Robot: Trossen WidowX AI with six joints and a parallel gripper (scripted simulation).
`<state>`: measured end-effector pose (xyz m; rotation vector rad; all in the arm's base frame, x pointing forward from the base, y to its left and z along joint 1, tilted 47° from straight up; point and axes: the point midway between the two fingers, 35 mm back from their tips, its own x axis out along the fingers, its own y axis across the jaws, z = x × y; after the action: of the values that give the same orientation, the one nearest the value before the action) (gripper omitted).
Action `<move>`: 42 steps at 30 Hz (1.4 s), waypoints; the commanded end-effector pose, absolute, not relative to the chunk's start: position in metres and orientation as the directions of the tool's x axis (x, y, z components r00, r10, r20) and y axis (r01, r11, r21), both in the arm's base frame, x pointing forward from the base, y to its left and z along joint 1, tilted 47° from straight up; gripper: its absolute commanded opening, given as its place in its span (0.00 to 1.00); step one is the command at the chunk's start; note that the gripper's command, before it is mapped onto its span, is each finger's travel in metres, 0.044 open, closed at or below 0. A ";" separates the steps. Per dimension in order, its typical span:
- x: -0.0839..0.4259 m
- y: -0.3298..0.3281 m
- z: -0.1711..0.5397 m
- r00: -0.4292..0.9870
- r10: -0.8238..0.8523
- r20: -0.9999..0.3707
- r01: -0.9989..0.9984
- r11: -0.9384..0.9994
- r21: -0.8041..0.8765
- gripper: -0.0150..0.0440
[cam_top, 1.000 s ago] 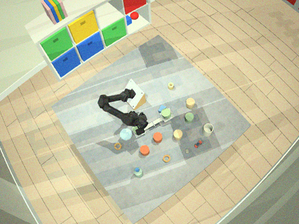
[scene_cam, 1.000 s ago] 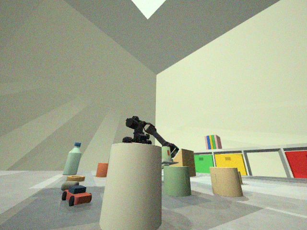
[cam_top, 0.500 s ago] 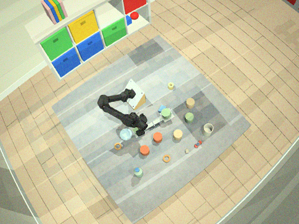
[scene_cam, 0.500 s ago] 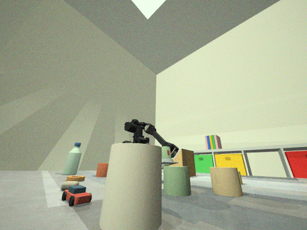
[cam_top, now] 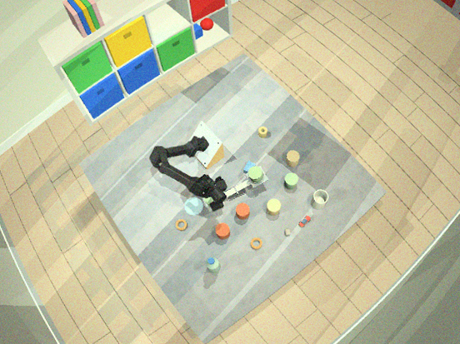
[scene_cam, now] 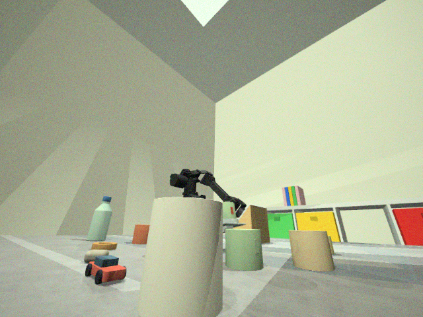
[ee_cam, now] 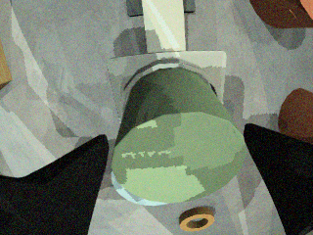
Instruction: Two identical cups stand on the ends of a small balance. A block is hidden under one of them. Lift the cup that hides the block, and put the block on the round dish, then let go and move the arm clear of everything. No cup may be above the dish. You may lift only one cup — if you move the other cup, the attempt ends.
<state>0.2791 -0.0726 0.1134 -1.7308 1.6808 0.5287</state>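
The balance (cam_top: 236,189) (ee_cam: 165,29) has a green cup on each end. The right cup (cam_top: 255,174) (scene_cam: 228,212) stands upright; a small red patch shows on its side in the exterior view. The left cup (cam_top: 207,200) (ee_cam: 181,157) is partly hidden under the arm in the top view. My gripper (ee_cam: 178,136) is open and empty over this left cup, with one finger to each side of it in the wrist view; whether the fingertips reach down beside it cannot be told. The pale blue round dish (cam_top: 193,206) (ee_cam: 128,193) is mostly behind the cup in the wrist view. No hidden block shows.
Two orange-red cylinders (cam_top: 242,211) (cam_top: 222,230) stand near the balance. An orange ring (cam_top: 176,225) (ee_cam: 183,222) lies beyond the dish. A white-topped box (cam_top: 209,142) and a small blue object (cam_top: 249,166) are on the balance's other side. A bottle (cam_top: 213,265) (scene_cam: 99,221) stands farther off.
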 end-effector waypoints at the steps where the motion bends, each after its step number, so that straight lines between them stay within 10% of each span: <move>1: 0.279 -0.078 0.109 0.094 -0.720 -0.688 -0.984 0.038 -0.174 1.00; 12: 0.279 -0.090 0.100 0.094 -0.722 -0.685 -0.984 0.038 -0.175 1.00; 23: 0.279 -0.090 0.100 0.094 -0.722 -0.685 -0.984 0.038 -0.175 0.74; 34: 0.281 -0.082 0.105 0.096 -0.720 -0.688 -0.985 0.033 -0.172 0.25; 42: 0.282 -0.074 0.111 0.098 -0.717 -0.690 -0.985 0.029 -0.169 0.25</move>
<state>0.2800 -0.0789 0.1078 -1.7454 1.6840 0.5415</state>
